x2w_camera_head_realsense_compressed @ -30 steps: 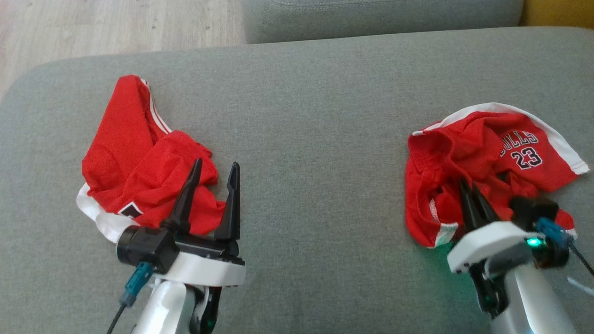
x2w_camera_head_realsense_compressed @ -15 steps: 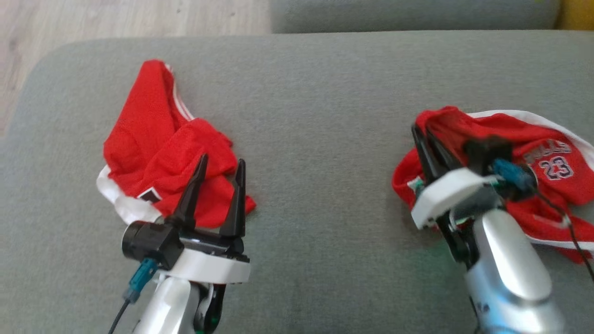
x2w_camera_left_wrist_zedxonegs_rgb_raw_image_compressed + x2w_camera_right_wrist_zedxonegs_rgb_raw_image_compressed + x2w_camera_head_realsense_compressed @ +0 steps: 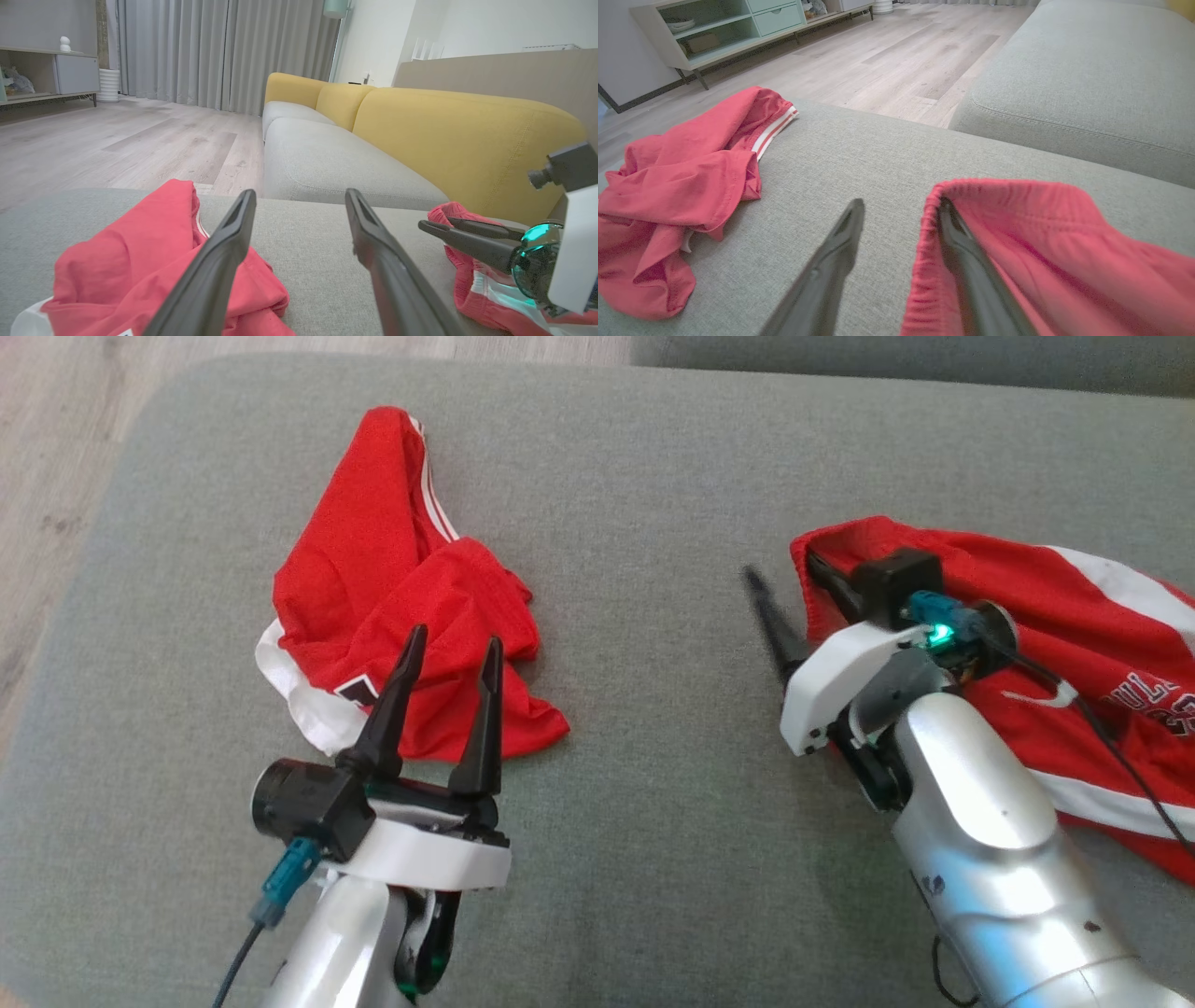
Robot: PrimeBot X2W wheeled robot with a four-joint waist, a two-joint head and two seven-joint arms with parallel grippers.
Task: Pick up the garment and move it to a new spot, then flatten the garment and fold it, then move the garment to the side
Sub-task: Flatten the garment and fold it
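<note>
The right gripper stands with its jaws parted low over the grey cushion. One finger lies against bare cushion and the other is tucked under the elastic hem of the garment, so nothing is clamped between them. The garment lies on the cushion's right half; its gathered waistband points toward the cushion's middle, and its length trails off toward the cushion's right end and near edge.

That is the relation the next move turns on: the cloth runs away to the gripper's right, hem draped on one finger. Spreading it flat probably means pulling along that long line, and the right arm is plainly the nearer one.

The left gripper hovers wide open and empty over the cushion's left half; its tips are near a second red garment, crumpled there and well apart from the first.

The right wrist view shows the finger inside the hem, which the head view blurs; the head view gives the white stripes and lettering along the garment's spread; the left wrist view catches the right gripper side-on, its fingers low by the waistband.
</note>
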